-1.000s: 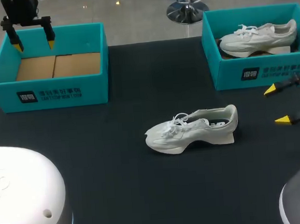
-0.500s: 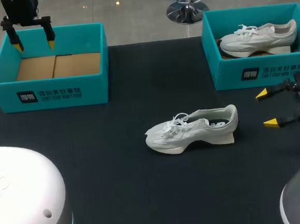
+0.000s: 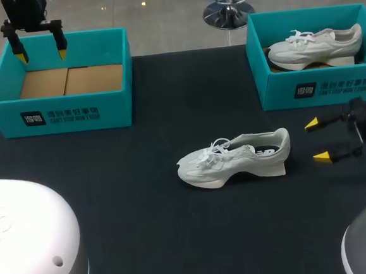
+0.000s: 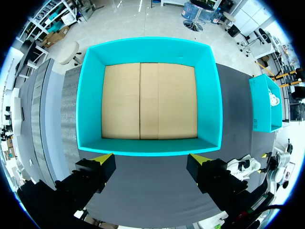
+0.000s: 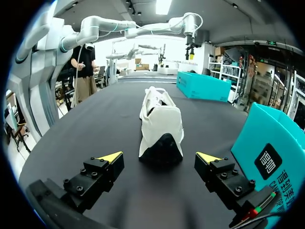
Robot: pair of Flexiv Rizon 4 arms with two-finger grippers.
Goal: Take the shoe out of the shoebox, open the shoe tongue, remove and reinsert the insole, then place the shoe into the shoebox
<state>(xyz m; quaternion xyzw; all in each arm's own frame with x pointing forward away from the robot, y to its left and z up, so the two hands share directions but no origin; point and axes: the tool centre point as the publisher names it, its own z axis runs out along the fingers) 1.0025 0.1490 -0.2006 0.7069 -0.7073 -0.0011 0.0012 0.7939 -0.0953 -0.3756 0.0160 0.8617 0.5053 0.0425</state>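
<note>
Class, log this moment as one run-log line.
left gripper: open over empty left shoebox | right gripper: open, facing shoe heel, apart | shoe: on table

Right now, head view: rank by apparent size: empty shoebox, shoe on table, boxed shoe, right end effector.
1. empty shoebox
2. shoe on table: sits nearer the camera, so looks bigger than the boxed one
3. boxed shoe
4. right end effector, partly cut off at the edge
</note>
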